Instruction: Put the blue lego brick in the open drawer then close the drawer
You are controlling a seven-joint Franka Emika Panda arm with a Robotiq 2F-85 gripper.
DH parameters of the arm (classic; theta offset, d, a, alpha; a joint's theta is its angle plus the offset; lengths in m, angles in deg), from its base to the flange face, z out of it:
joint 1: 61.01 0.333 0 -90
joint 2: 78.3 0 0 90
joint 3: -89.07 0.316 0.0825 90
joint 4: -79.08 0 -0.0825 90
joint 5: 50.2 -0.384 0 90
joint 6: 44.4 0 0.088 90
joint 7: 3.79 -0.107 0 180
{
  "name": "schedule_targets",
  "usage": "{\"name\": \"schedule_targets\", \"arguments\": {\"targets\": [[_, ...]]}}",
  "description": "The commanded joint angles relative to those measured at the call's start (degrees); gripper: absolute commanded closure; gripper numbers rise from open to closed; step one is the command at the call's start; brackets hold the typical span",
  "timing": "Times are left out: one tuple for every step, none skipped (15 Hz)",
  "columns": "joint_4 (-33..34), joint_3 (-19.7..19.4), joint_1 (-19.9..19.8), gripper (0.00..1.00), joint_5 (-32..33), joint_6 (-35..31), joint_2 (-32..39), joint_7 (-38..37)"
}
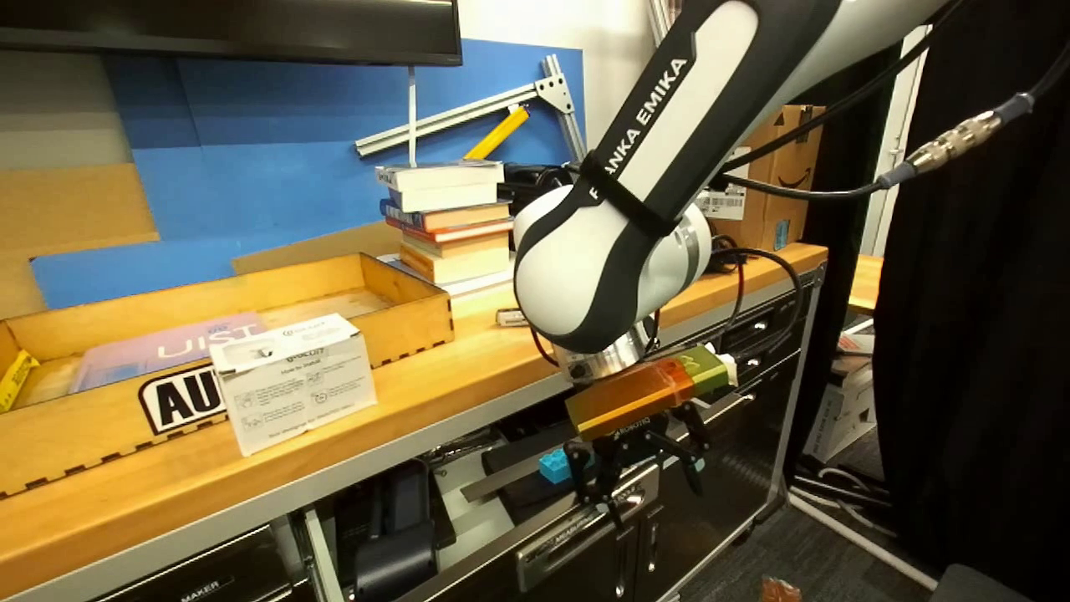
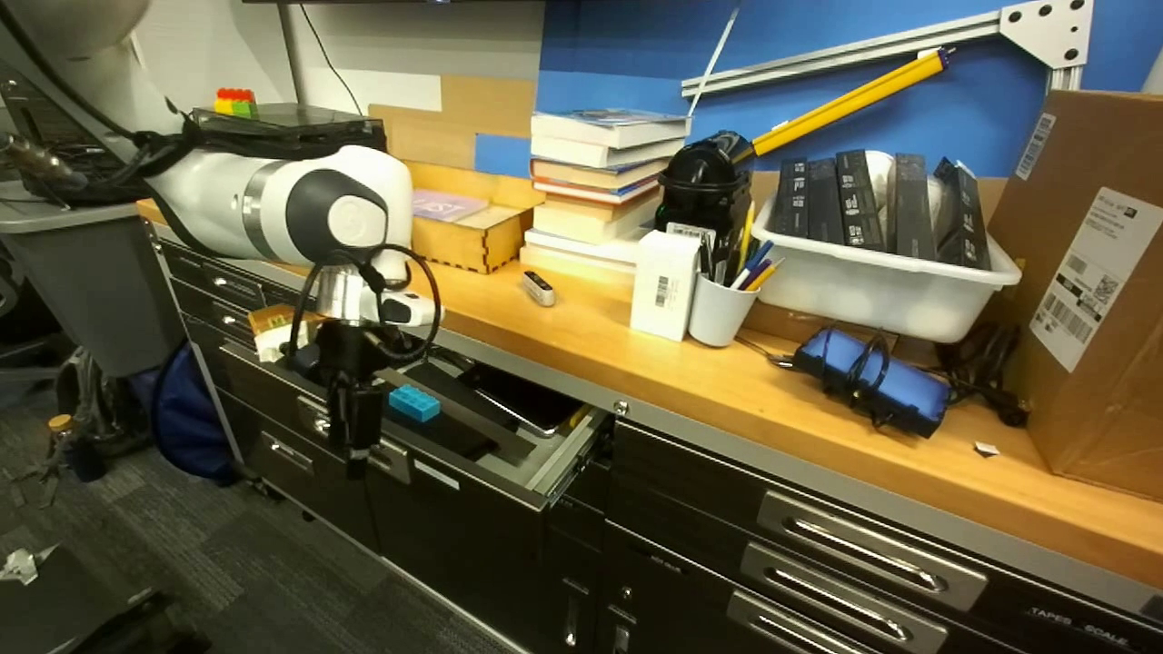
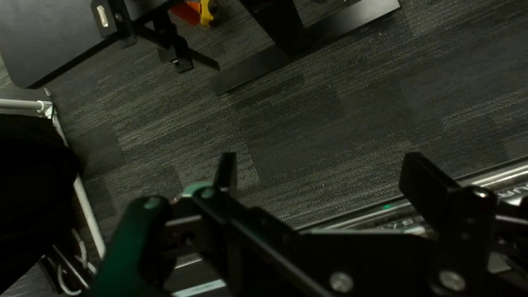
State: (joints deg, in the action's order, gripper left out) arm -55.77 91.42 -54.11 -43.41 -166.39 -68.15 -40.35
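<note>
I record 1 blue Lego brick [image 2: 414,402] inside 1 open drawer [image 2: 482,483]. My 1 claw [image 3: 319,169] is near the drawer's front, its 2 fingers [image 3: 427,185] spread apart. The counter [image 2: 581,341] carries 1 book stack [image 2: 595,191], 1 pen cup [image 2: 720,314].

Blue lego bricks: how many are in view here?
1: the blue lego brick lies inside the open drawer, in both exterior views; others could be hidden there.

My arm [image 1: 568,259] is white and black, lettered EMIKA, with a dark strap [image 1: 630,201] and cables [image 1: 898,174]; round screws [image 3: 341,281] stud my black hand [image 3: 321,169]
</note>
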Motion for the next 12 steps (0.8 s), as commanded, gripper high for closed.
{"name": "schedule_targets", "arguments": {"targets": [[1.95,0.18,2.39,0.0,4.75,-4.75,2.07,-6.7],[2.43,0.25,2.91,0.0,6.09,-6.04,2.35,-8.46],[2.85,0.25,3.38,0.0,7.3,-7.5,2.72,-10.14],[3.31,-0.02,4.1,0.0,9.71,-9.31,3.19,-13.1],[3.93,-0.56,4.96,0.0,13.33,-11.22,3.85,-16.84],[4.5,-0.82,5.43,0.0,15.67,-12.67,4.45,-19.52],[5.44,-1.12,5.91,0.0,18.14,-13.79,5.31,-22.52],[6.39,-1.29,6.22,0.0,19.64,-14.7,6.14,-24.68],[7.22,-1.61,6.6,0.0,21.27,-15.66,6.92,-27.05],[8.36,-1.97,6.97,0.0,22.74,-16.53,7.87,-29.2],[9.32,-2.48,7.48,0.0,24.7,-17.26,8.62,-31.43],[10.21,-3.12,8.14,0.0,26.9,-18.39,9.22,-34.17]]}}
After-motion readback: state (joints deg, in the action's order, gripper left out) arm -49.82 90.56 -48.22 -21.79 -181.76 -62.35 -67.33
